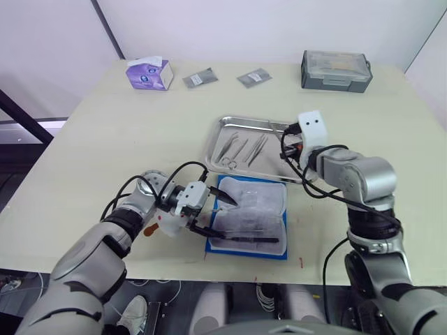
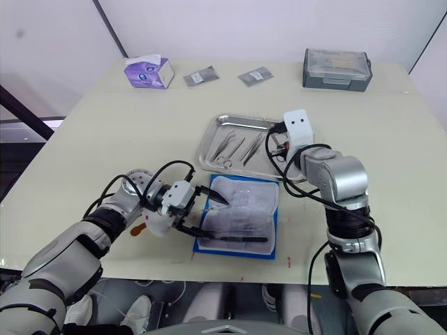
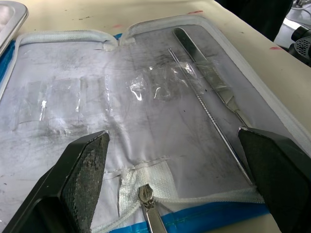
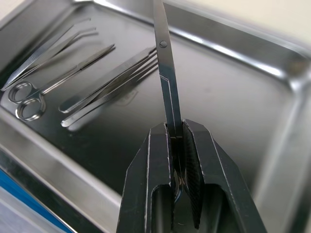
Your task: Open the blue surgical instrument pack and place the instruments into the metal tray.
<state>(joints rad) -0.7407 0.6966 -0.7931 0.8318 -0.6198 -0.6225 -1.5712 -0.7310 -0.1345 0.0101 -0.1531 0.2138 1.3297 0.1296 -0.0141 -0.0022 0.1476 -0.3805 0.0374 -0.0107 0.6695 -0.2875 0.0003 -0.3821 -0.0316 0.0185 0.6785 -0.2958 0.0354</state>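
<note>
The blue surgical instrument pack [image 1: 279, 241] lies open near the table's front edge, its pale clear-pocketed lining [image 3: 97, 97] facing up. A flat silver tool [image 3: 209, 73] and a thin probe [image 3: 206, 111] still rest in its pockets. My left gripper [image 1: 218, 215] is open, hovering over the pack's left edge beside the zipper pull [image 3: 146, 196]. Behind the pack, the metal tray [image 1: 264, 167] holds ring-handled forceps [image 4: 29, 97] and tweezers [image 4: 107, 82]. My right gripper [image 4: 177, 141] is shut on slim scissors [image 4: 165, 73], held above the tray's right half.
A purple tissue box [image 1: 149, 73], two grey foil packets [image 1: 200, 79] [image 1: 253, 77] and a grey lidded box [image 1: 336, 70] line the table's far side. The pack sits close to the front edge.
</note>
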